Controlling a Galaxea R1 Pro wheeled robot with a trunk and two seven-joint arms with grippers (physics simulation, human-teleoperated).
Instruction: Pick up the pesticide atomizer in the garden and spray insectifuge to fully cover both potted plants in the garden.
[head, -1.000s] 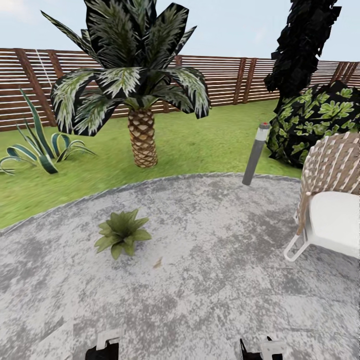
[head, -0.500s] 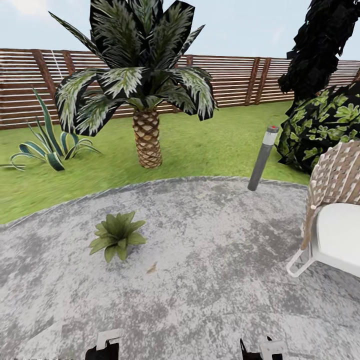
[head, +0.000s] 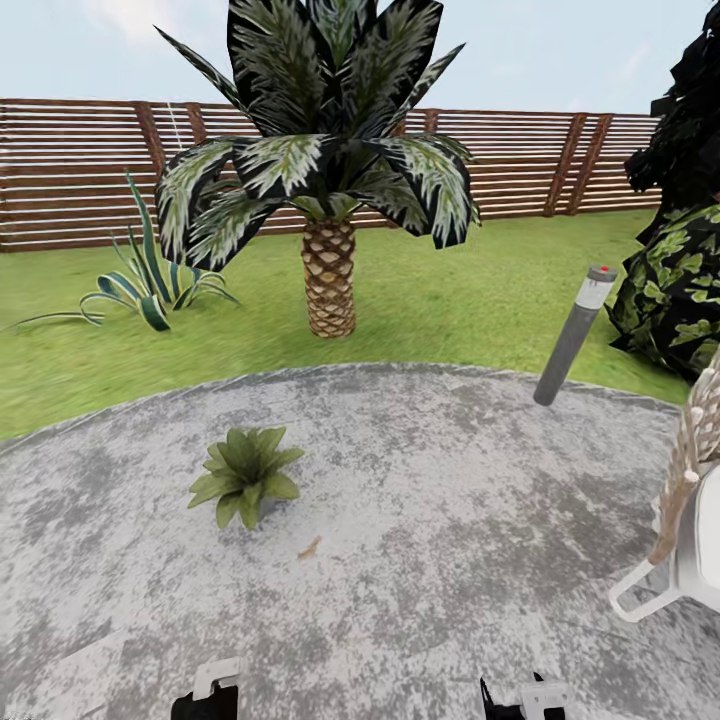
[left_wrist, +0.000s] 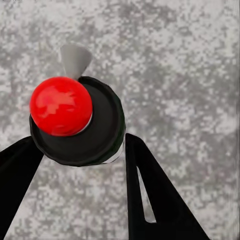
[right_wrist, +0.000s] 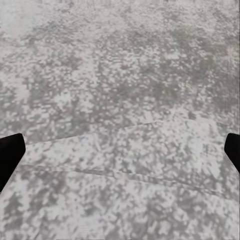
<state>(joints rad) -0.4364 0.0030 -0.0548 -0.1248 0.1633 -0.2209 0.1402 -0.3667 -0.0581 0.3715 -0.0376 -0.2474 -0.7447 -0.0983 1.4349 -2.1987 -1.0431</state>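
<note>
the whole view is swinging left, so the palm tree (head: 325, 180) and lamp post (head: 572, 335) are sliding right while one potted plant (head: 244, 473) is staying ahead on the patio (head: 450, 480). left gripper (left_wrist: 82, 150) is clamping what's probably the spray bottle (left_wrist: 75, 122); right gripper (right_wrist: 120, 150) is spread open, holding nothing.

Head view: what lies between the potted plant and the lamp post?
Bare grey patio lies between the potted plant and the lamp post, seen in the head view.

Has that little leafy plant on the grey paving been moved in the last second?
No. The potted plant keeps its place beside the small brown leaf on the patio. Palm, lamp post and fence all slid right together: the camera turned.
</note>
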